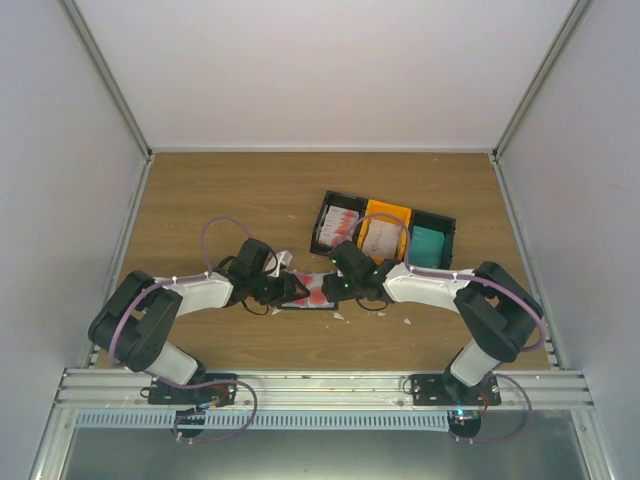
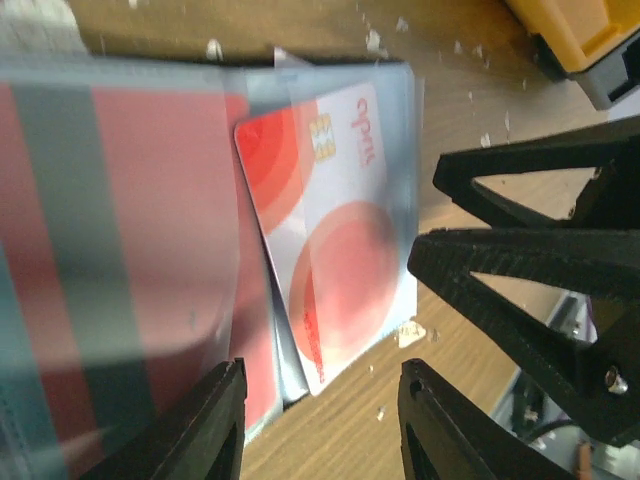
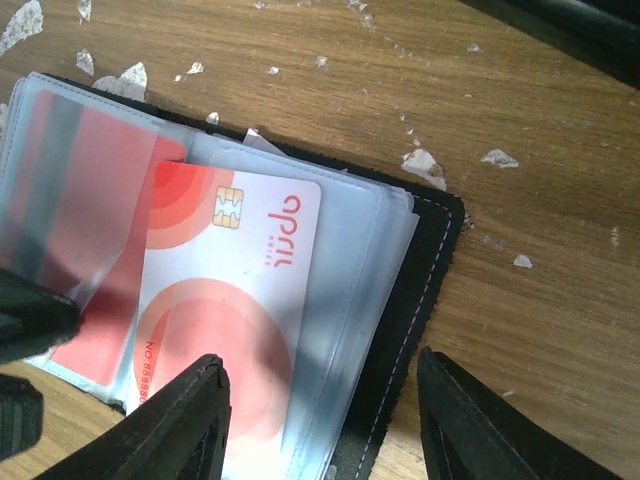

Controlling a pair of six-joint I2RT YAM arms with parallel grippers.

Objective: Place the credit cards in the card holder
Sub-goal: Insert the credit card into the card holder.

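L jaws: parted, medium gap, nothing clamped. In the L wrist view only two black tips are seen at the bottom edge, w/ the low corner of a red-and-white credit card lying beyond the gap.

R jaws: set wider, nothing gripped. In the R wrist view they straddle the clear sleeves and the stitched black edge of the open card holder.

Card: face up on the holder's sleeves, chip and print legible, skewed vs. the holder. Whether it is seated in a pocket cannot be told.
- L wrist view only: card corner is seen projecting past the holder's edge over the wood. R jaws appear as ribbed black wedges just beside the card.
- R wrist view only: the black cover is shown. A second red card is seen under a hazy sleeve, overlapping the first card's left part. White scraps are strewn on the tabletop.
- Top view only: both wrists are seen meeting over the holder, which is mostly hidden. Behind it sit a left black tray, an orange tray and a right black tray w/ teal cards.
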